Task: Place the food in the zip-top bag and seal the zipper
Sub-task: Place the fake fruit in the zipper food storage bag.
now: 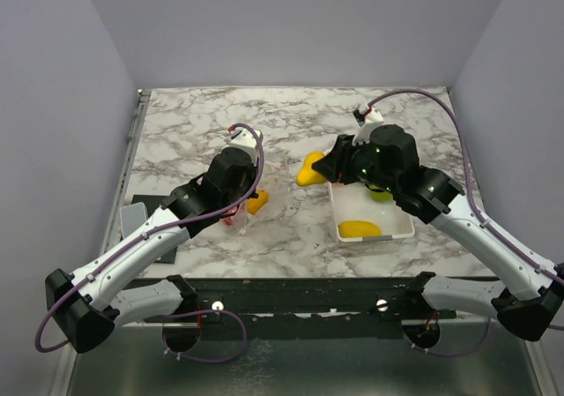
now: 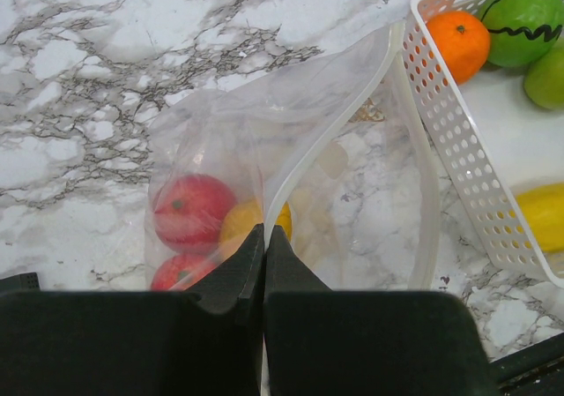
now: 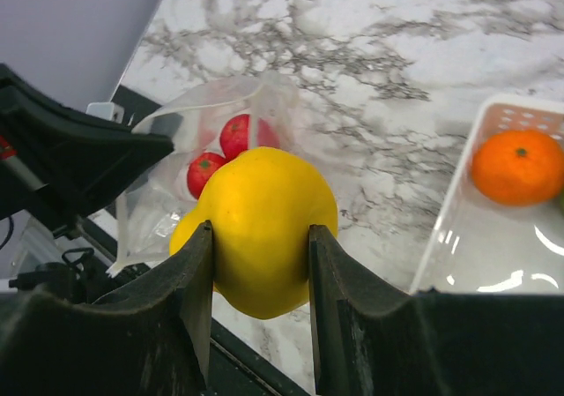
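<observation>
Some fruit (image 2: 194, 211) lies in the bag (image 2: 352, 140) pinched by the left gripper (image 2: 265, 237); the right gripper (image 3: 260, 230) clamps a yellow fruit (image 3: 264, 193) near it, sealing pending.

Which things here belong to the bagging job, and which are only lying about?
Job: bag; yellow fruit in the right gripper; red fruits inside the bag; orange, striped green ball and yellow piece in the tray; left gripper pinching the bag's edge.
Lying about: the tray itself; grey flat object at the table's left edge.
</observation>
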Controlling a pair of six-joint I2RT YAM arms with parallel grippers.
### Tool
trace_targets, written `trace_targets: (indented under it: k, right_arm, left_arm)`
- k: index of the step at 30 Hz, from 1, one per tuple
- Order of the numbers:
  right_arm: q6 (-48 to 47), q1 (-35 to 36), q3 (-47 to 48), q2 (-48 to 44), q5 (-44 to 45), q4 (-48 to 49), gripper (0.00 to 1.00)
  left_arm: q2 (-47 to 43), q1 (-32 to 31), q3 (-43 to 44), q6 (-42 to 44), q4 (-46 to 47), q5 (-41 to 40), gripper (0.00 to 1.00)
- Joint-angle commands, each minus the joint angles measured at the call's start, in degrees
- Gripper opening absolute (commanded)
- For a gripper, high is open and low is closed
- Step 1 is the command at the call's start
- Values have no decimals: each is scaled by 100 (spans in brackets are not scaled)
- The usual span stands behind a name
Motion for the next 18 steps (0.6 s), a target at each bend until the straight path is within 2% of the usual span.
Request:
trace_targets:
  k: [1,8,18]
  right_arm:
    - [-497,491,398,370,-1,311,1]
    - [-920,1168,990,1184,312,234,0]
    - [-1173,1474,1175,2157,689,387,1]
  left_arm:
    - [-35,41,-74,32,123,-13,0]
    - [-44,41,-74,28,127,9,0]
    - [-70,44,-74,31,124,24,0]
